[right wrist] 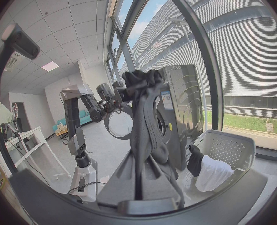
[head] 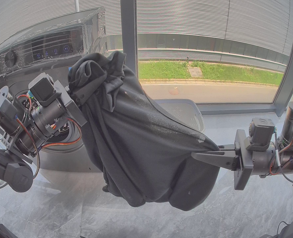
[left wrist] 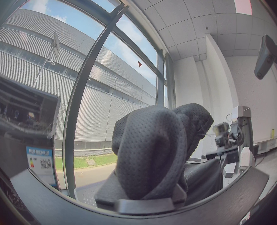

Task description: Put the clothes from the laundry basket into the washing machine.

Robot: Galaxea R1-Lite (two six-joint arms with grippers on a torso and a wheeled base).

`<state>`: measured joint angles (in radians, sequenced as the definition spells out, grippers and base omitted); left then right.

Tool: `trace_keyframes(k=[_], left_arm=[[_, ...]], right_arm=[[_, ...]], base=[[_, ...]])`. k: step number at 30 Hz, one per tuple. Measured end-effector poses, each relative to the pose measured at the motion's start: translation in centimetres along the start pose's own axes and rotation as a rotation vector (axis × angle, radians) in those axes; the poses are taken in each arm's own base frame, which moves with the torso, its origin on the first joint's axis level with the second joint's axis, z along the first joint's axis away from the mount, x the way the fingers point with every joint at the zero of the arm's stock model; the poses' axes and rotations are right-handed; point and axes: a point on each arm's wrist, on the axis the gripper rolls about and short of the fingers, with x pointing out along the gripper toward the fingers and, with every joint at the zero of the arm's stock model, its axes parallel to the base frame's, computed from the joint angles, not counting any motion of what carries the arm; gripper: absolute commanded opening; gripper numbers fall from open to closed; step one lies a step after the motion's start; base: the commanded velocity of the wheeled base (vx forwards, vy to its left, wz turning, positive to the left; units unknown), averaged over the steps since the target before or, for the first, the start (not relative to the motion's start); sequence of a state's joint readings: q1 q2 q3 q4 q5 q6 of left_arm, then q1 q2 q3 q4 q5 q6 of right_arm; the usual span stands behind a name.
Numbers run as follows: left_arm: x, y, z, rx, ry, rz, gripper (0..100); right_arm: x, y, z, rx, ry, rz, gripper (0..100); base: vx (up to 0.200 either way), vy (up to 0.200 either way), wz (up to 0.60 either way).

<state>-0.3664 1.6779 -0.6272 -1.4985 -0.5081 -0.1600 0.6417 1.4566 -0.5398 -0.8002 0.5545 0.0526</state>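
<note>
A large dark grey garment [head: 136, 139] hangs in the air between my two arms, stretched from upper left to lower right. My left gripper [head: 82, 95] is shut on its bunched top end [left wrist: 151, 147], in front of the washing machine [head: 44, 50]. My right gripper [head: 204, 152] is shut on the garment's lower right edge [right wrist: 143, 141]. The machine's round drum opening [head: 62, 129] sits behind my left arm. The grey laundry basket [head: 186, 111] stands on the floor behind the garment; in the right wrist view the basket [right wrist: 235, 147] holds a white cloth [right wrist: 213, 172] and a black cloth [right wrist: 195, 160].
A window wall with a thick pillar [head: 128, 27] runs behind the machine and basket. Grey tiled floor [head: 70, 209] lies open in front. Another robot stand [right wrist: 79, 147] and a white table [right wrist: 29, 138] are off across the room.
</note>
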Motion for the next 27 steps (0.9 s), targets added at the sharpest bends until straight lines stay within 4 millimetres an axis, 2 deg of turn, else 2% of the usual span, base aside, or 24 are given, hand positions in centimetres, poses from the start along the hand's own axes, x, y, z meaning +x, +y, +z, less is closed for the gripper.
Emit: trace_keyframes(k=[3, 9, 27], left_arm=[[-0.1, -0.1, -1.0, -0.02, 0.027, -0.001, 0], [0.1, -1.8, -2.0, -0.066, 0.057, -0.05, 0], [-0.2, -2.3, -2.4, -0.082, 0.071, -0.025, 0]], right_arm=[[-1.0, 0.3, 0.5, -0.01, -0.027, -0.014, 0], [-2.1, 0.1, 1.8, -0.037, -0.081, -0.046, 0], [-2.8, -0.6, 3.8, -0.075, -0.145, -0.092, 0]], base=[[0.0, 0.0, 0.0], [0.0, 0.0, 0.0], [0.0, 0.0, 0.0]])
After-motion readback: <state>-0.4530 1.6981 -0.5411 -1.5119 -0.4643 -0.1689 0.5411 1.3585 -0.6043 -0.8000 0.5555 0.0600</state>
